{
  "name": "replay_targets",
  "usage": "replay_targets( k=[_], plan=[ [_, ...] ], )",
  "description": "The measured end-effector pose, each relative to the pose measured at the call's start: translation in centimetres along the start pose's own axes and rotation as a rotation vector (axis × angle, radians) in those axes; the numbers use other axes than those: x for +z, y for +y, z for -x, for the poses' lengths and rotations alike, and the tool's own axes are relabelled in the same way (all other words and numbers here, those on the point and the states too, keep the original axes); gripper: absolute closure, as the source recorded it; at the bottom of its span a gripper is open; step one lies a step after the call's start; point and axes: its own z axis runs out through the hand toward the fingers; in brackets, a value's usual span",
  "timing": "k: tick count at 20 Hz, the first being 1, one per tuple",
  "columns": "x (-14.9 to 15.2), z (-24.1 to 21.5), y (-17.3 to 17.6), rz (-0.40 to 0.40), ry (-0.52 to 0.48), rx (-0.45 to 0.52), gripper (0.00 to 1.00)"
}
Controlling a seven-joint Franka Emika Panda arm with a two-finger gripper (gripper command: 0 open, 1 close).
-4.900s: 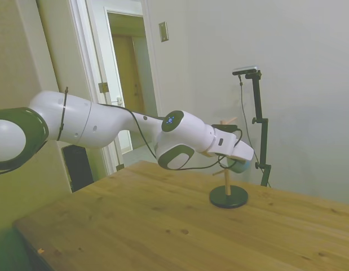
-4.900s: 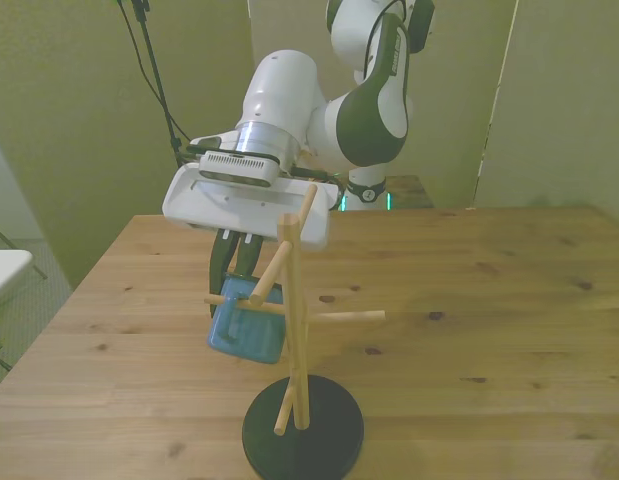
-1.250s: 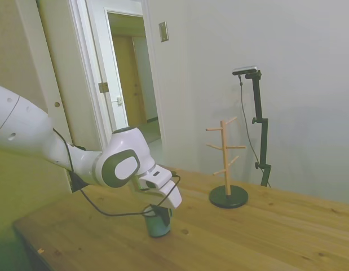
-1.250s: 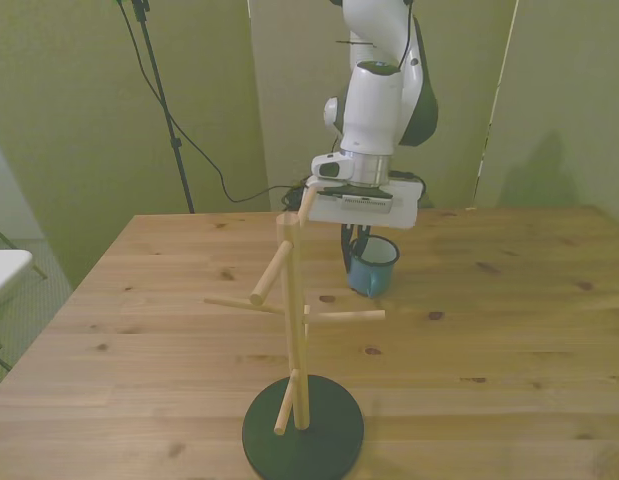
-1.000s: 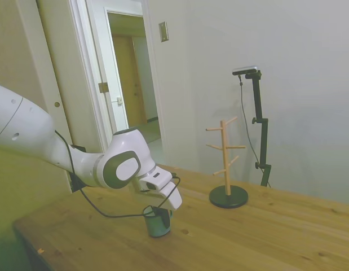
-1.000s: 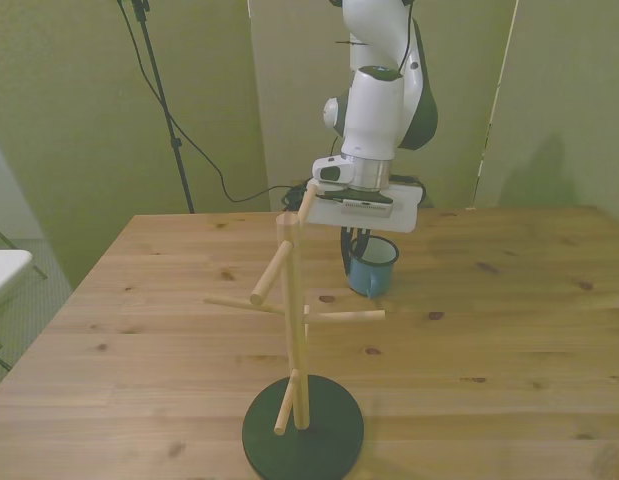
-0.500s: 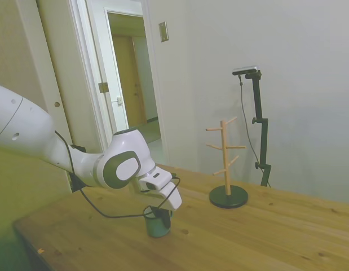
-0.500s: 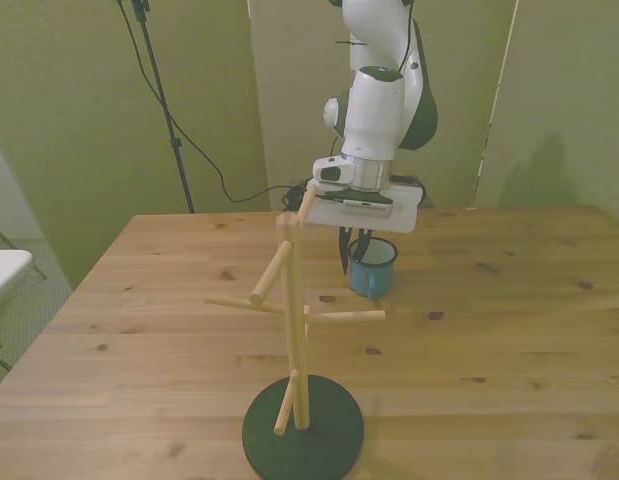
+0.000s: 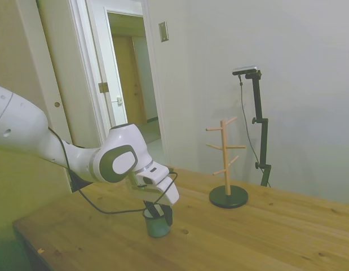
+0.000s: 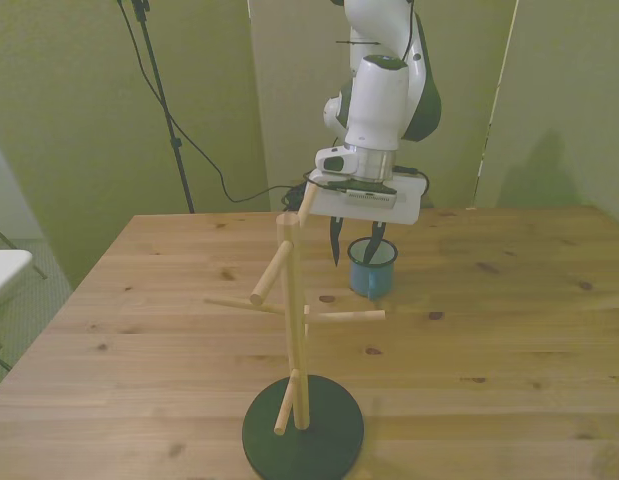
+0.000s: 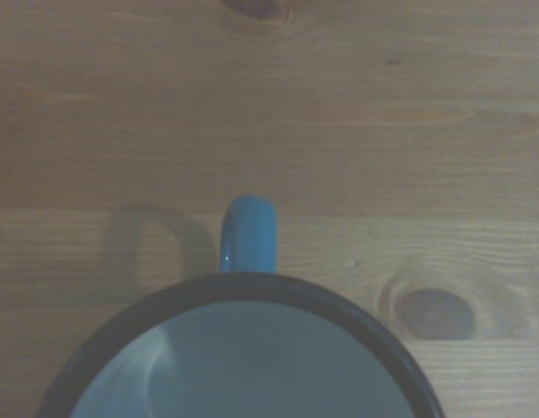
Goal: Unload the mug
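The mug [image 10: 372,265] stands upright on the surface [image 10: 509,330], clear of the peg stand [image 10: 294,330]. My pincer [image 10: 356,240] hangs spread astride its rim. I'd judge it rigid, light, slick; grip the wall.

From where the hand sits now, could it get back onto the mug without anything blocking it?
Probably yes. The hand hangs open right at the mug, which stands upright on the table. One finger is outside the rim, the other down inside the opening. The peg stand is well clear, nearer the camera.
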Motion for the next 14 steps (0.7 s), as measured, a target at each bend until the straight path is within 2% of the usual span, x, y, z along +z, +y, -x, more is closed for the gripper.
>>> replay_targets(
  k=[8,14],
  plan=[
    [-6.0,1.5,-0.2,-0.014,0.035,0.000,0.00],
    [-10.1,7.9,-0.7,-0.008,0.010,-0.051,0.00]
  ],
)
